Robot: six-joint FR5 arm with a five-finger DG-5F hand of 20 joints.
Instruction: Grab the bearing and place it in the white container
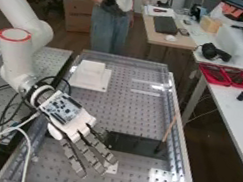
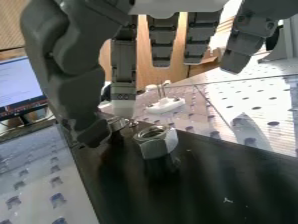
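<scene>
The hand (image 1: 83, 140) is low over the bench beside the left end of the black plate (image 1: 138, 145), fingers extended and open. In the wrist view the hand (image 2: 161, 42) has its long fingers hanging straight, with the thumb bent inward beside them. A shiny hex-sided metal ring (image 2: 156, 142), perhaps the bearing, lies flat on the black plate (image 2: 246, 185), apart from the fingers. A second metal piece (image 2: 118, 123) is close to the thumb tip and one fingertip; contact cannot be told. The square white container (image 1: 90, 77) sits at the bench's far left.
A thin wooden stick (image 1: 169, 129) rises from the black plate's right end. Cables (image 1: 2, 103) loop beside the arm. A raised rail (image 1: 184, 158) runs along the bench's right edge. A small white object (image 2: 165, 104) lies beyond the metal parts.
</scene>
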